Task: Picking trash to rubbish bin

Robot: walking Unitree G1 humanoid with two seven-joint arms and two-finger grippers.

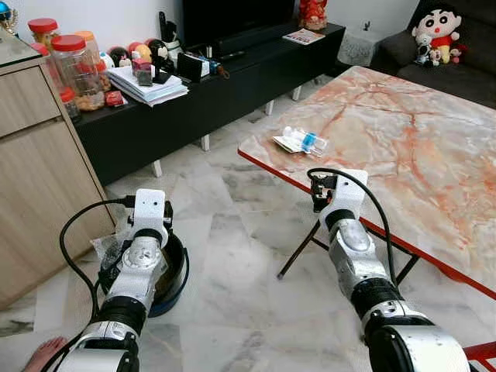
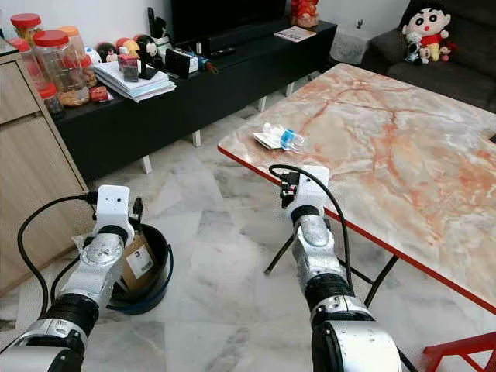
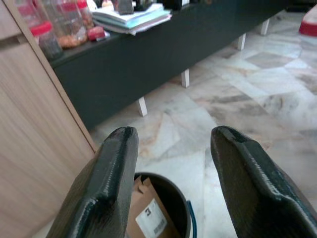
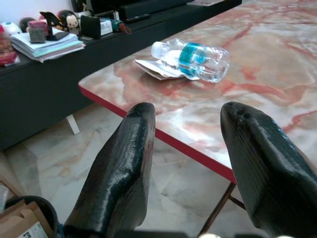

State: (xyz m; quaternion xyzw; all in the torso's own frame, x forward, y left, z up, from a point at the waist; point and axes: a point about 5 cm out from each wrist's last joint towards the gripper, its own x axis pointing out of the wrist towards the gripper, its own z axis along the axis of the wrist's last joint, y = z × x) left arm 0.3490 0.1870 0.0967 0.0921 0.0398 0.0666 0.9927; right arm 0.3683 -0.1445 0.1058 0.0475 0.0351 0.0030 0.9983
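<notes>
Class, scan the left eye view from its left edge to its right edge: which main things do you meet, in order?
Wooden cabinet → left gripper above the rubbish bin → plastic bottle lying on the marble table → right gripper at the table's near edge → plush doll on the sofa.

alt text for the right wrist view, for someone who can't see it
The open right claw points at a crushed plastic bottle lying beside a flat wrapper near the corner of a marble table, with marble floor below.

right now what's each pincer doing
left pincer: open, empty, over the bin
right pincer: open, empty, short of the bottle
</notes>
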